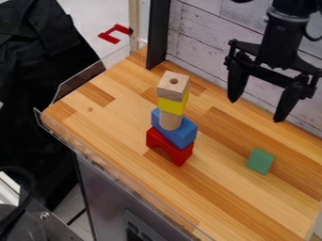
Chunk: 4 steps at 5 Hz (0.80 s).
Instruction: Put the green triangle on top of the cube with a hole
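Wooden counter point(113, 127), plank wall point(204, 40) behind, holed cube point(171, 90) atop a tower point(183, 134), green block point(260, 161) apart (gripper point(256, 111) spread wide)

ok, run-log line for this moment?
gripper open, empty, raised | green block on wooden counter | cube with hole atop tower, nothing on it | placement not done

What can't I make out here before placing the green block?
In the camera view:
Green block: underside and far side, turned away from the camera.
Cube: depth of its hole, too small and dark inside.
Red block: most of its top, hidden by the blue block.
Arm: upper end, cut off by the top edge.
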Motion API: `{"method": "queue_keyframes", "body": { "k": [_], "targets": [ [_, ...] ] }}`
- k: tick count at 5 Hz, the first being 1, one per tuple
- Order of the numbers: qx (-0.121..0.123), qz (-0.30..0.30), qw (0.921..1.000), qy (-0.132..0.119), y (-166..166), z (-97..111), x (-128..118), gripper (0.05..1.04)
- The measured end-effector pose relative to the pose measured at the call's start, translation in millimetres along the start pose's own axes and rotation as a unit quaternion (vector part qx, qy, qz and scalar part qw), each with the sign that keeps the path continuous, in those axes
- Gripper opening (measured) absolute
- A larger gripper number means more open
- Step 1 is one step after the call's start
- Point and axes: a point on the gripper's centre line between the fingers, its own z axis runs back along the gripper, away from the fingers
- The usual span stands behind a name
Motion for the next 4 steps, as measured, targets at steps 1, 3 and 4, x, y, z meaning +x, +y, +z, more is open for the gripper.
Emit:
{"method": "queue_keyframes", "body": {
  "k": [1, 3, 4],
  "targets": [
    [0.005, 0.002, 0.9998, 0.019, 1.3, -11.9, -1.7, 1.0],
    [-0.002, 0.012, 0.9998, 0.016, -9.3, -43.9, 12.0, 1.0],
    [-0.002, 0.015, 0.9997, 0.021, -17.6, -51.5, 17.2, 1.0]
  ]
}}
